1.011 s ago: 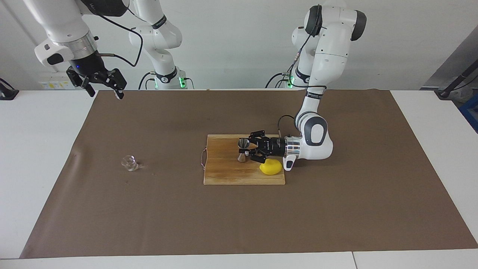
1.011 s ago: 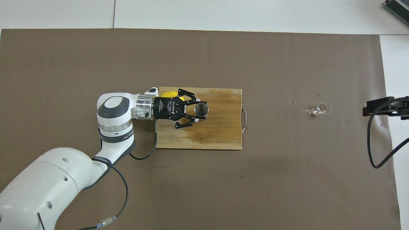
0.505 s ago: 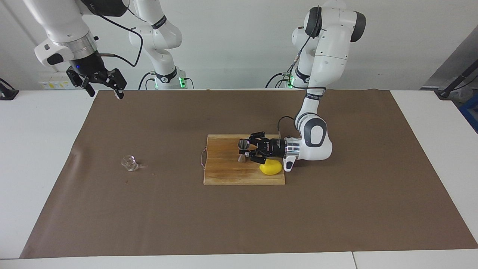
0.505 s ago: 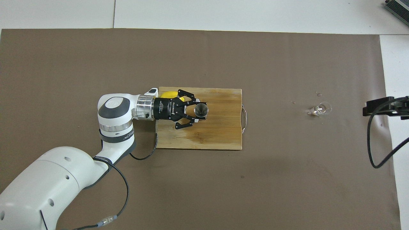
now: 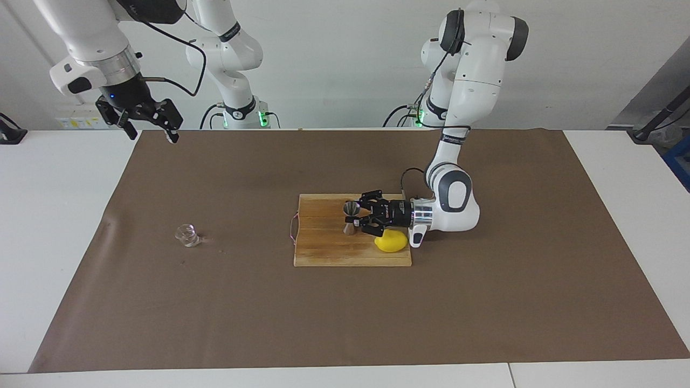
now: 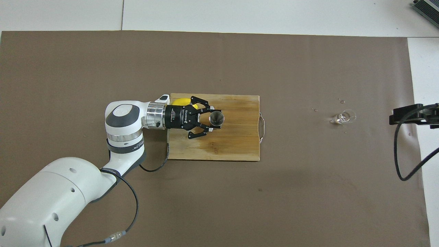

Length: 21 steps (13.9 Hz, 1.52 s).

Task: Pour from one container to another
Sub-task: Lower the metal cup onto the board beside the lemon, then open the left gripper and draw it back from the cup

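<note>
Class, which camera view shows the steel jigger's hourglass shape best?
The facing view: the jigger stands upright on the cutting board, both cones showing, the waist hidden behind a gripper finger. The overhead view shows only its round open mouth.

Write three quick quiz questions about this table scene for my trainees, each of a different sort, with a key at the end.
1. Choose one: what lies on the cutting board beside the jigger? A lemon; B spoon; C bottle.
2. True or false: the glass cup stands on the brown mat, off the board, toward the right arm's end of the table.
3. Fill the gap: the right gripper waits raised and open, while the ____ arm reaches low over the board to the jigger.
Key: 1 A. 2 true. 3 left: the left gripper is at the jigger.
</note>
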Motion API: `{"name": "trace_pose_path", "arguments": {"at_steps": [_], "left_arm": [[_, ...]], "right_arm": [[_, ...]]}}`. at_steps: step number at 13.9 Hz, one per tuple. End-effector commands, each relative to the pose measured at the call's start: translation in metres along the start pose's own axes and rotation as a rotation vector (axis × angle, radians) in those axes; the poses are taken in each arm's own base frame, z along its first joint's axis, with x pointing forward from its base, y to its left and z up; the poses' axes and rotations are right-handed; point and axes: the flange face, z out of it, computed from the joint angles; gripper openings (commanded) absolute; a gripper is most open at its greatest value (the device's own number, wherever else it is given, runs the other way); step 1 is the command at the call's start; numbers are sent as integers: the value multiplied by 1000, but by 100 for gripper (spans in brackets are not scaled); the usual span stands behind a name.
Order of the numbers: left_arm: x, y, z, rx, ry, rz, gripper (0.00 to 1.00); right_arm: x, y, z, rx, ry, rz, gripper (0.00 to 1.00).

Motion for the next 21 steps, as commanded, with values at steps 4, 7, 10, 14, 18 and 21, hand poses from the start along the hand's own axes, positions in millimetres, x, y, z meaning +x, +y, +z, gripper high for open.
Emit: {"name": "trace_pose_path", "arguments": {"at_steps": [4,7,10,14,18,21], "left_arm": [[7,3,2,-12,0,-1,100],[5,5,0,-5,3,1,100],[2,11,-7,18,24,-2,100],[-4,21,-31,21,40,10,100],[-20,44,-73,33,74,10,100],[-46,68,-122,84,208,110,100]], "right_arm": [[-7,2,-1,26,0,-9,100],[-7,2,-1,26,0,-9,100],[-7,2,-1,26,1,-9,100],[-7,2,-1,26,0,-9,100],[-7,2,-1,26,0,-9,100],[-9,24,-7,30,12,32,100]]}}
